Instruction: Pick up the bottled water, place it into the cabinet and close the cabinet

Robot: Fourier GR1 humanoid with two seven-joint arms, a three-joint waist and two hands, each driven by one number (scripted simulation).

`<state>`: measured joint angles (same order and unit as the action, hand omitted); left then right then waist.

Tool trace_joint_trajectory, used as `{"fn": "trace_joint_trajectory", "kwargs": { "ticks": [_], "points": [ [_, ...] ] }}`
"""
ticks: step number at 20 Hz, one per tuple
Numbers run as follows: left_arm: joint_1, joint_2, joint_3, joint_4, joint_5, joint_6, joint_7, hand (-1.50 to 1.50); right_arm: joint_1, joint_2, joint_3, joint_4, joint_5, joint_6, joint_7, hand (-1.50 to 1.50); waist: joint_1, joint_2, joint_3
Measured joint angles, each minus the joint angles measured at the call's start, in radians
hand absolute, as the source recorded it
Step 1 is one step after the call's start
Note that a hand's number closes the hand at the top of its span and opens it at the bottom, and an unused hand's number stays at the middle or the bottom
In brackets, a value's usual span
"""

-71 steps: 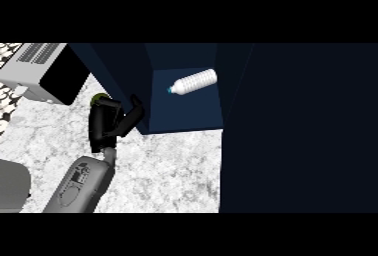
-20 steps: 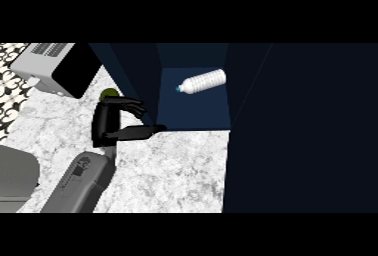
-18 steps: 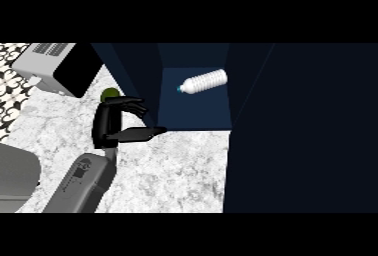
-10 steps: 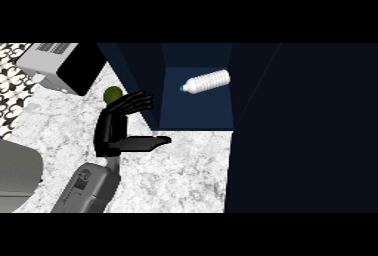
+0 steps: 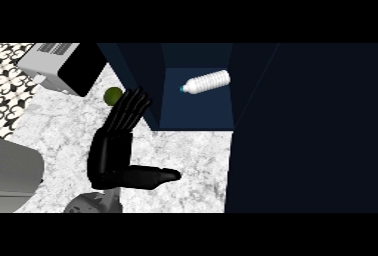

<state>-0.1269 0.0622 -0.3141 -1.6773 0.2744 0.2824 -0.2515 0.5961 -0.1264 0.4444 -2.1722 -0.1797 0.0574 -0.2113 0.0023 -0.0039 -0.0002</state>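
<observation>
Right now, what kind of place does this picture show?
Most likely a kitchen: a marble counter, a dark blue cabinet holding a water bottle, and a toaster-like appliance. The left hand is by the cabinet.

You have one view only, from the robot's head, looking steeply down and close onto the marble counter [image 5: 66,125] and into the open cabinet [image 5: 199,107] ahead of it.

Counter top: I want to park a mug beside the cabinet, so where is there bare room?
Bare marble counter lies between the left hand and the dark cabinet, below the shelf holding the bottled water. Upper left is crowded: toaster, green fruit.
</observation>
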Motion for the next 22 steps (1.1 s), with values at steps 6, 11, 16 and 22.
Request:
{"fn": "trace_joint_trajectory", "kwargs": {
  "ticks": [6, 11, 16, 22],
  "points": [
    [0.155, 0.02, -0.092, -0.226, -0.004, -0.012, 0.068, -1.5, 0.007, -0.033, 0.014, -0.012, 0.035, 0.002, -0.009, -1.5, 0.001, 0.0, 0.0],
    [0.274, 0.049, -0.136, -0.333, -0.001, -0.038, 0.052, -1.5, -0.01, -0.096, 0.045, -0.002, 0.08, 0.047, 0.018, 1.5, 0.005, 0.0, 0.0],
    [0.409, 0.108, -0.101, -0.444, 0.039, -0.072, 0.015, -1.5, -0.003, -0.181, 0.081, -0.062, 0.146, 0.086, 0.069, 1.5, 0.01, 0.005, 0.001],
    [0.557, 0.185, -0.004, -0.553, 0.117, -0.138, -0.03, -1.5, -0.034, -0.23, 0.116, -0.117, 0.229, 0.118, 0.108, 1.5, 0.019, 0.002, -0.002]
  ]
}}
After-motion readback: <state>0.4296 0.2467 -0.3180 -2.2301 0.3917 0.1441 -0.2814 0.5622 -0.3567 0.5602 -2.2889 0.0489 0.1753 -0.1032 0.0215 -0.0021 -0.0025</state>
